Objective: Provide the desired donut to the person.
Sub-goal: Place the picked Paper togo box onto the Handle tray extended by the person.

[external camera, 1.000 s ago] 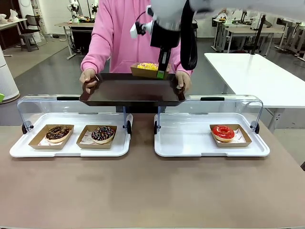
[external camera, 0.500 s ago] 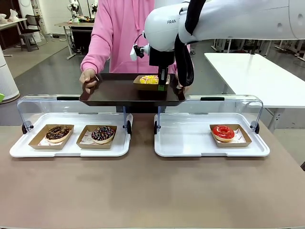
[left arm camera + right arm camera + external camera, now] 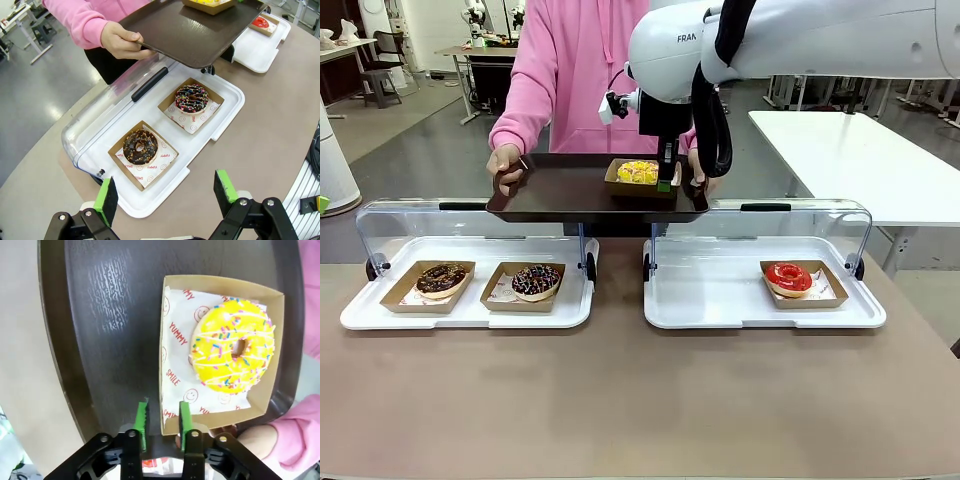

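The person point(image 3: 560, 80) in a pink hoodie stands across the table and holds a dark brown tray point(image 3: 570, 190) level with both hands. A yellow sprinkled donut point(image 3: 638, 171) in its cardboard box point(image 3: 175, 315) rests on the tray point(image 3: 100, 340). My right gripper point(image 3: 663, 185) reaches down to the box's near side. In the right wrist view its green pads point(image 3: 142, 422) stand a little apart on either side of the box wall, with gaps on both sides, so the right gripper point(image 3: 163, 426) is open. My left gripper point(image 3: 166, 193) hangs wide open clear of the left display tray.
Two white display trays with raised clear lids sit on the table. The left one point(image 3: 360, 315) holds a chocolate donut point(image 3: 441, 279) and a chocolate sprinkled donut point(image 3: 536, 280); the right one point(image 3: 720, 310) holds a red donut point(image 3: 788, 278). The person's hand point(image 3: 120, 42) grips the brown tray's edge.
The right gripper lowered the boxed yellow donut onto the person's tray, and its jaws have parted from the box wall. The left arm has stayed still.
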Robot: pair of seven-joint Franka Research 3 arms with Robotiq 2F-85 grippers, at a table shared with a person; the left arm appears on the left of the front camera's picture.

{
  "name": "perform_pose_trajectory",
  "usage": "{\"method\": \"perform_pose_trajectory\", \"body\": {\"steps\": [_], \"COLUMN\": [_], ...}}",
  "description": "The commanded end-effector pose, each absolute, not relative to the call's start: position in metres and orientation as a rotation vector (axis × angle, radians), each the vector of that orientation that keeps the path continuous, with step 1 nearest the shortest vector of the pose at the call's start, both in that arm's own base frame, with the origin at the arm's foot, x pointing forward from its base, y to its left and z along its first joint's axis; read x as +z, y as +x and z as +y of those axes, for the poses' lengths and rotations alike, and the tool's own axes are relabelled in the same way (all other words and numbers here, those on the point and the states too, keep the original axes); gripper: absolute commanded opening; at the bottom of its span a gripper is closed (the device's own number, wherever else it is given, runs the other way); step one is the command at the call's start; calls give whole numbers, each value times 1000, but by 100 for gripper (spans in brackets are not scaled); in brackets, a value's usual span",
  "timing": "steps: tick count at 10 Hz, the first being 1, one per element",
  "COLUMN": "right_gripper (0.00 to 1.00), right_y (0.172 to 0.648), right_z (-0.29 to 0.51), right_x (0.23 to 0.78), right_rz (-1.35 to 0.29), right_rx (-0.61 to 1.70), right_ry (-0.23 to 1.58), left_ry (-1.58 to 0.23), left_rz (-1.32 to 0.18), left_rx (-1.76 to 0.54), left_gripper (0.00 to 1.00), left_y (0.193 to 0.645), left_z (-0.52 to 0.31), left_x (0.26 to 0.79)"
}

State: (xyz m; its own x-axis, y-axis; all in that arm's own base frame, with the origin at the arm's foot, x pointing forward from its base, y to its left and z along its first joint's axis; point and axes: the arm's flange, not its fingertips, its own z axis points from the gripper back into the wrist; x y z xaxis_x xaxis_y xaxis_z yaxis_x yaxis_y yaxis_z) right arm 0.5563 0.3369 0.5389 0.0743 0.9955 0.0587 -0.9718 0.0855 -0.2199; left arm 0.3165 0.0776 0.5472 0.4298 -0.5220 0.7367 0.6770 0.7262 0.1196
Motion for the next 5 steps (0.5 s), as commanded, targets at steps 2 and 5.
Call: {"method": "perform_pose_trajectory", "body": {"steps": [2,5], "right_gripper": [85,100], "right_y": [552,548], "right_z": [332,330], "right_x": [546,553], "right_rz": [-163,-163], "right_rx": [1512,1536], "right_ry": [-69,-30], "left_ry": [-213,-213], "left_rz": [-840,-840], "left_rx": [-752,-752], "left_gripper": [100,100], "left_y": [317,317], "left_z": [79,79], "left_x": [547,547]}}
